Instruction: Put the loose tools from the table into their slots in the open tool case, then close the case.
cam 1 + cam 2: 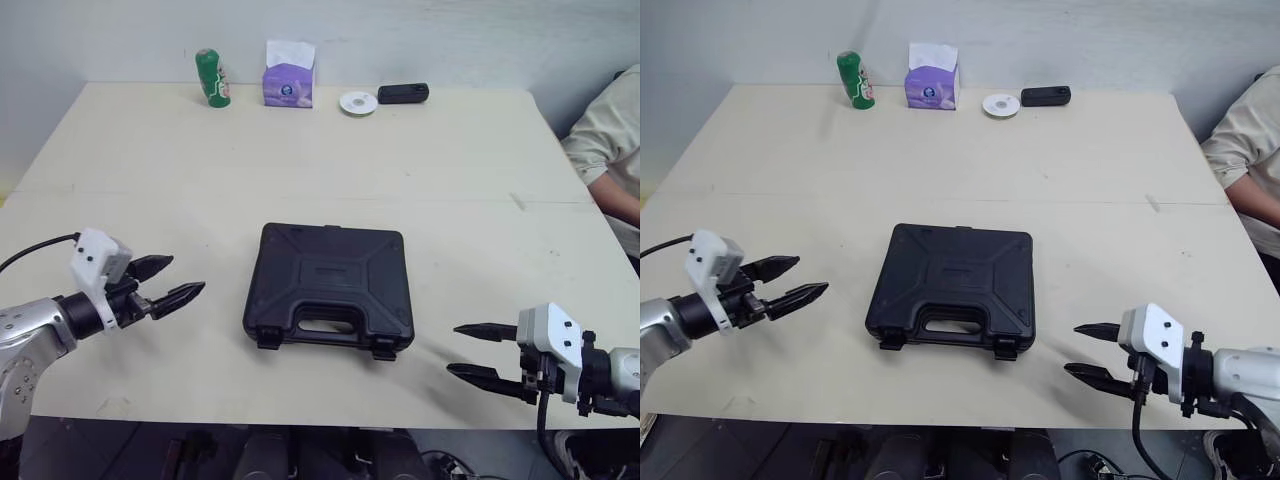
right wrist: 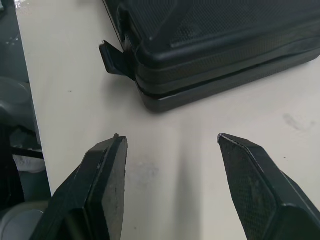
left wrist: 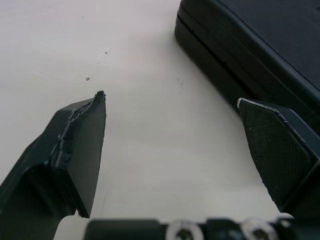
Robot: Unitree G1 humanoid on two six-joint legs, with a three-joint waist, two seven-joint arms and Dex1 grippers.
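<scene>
Table (image 1: 450, 200) with closed tool case (image 1: 330, 272)

We hold our left gripper (image 1: 186, 274) low on our left side, jaws spread apart and pointing inward to the right. Our right gripper (image 1: 453, 348) sits low on our right, jaws likewise apart, pointing inward to the left.

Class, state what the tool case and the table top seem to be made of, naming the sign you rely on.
The tool case looks like moulded black plastic, matte: fine grained texture, raised ribs. The table top is smooth and cream, perhaps laminate or painted board; small scuffs show.
</scene>
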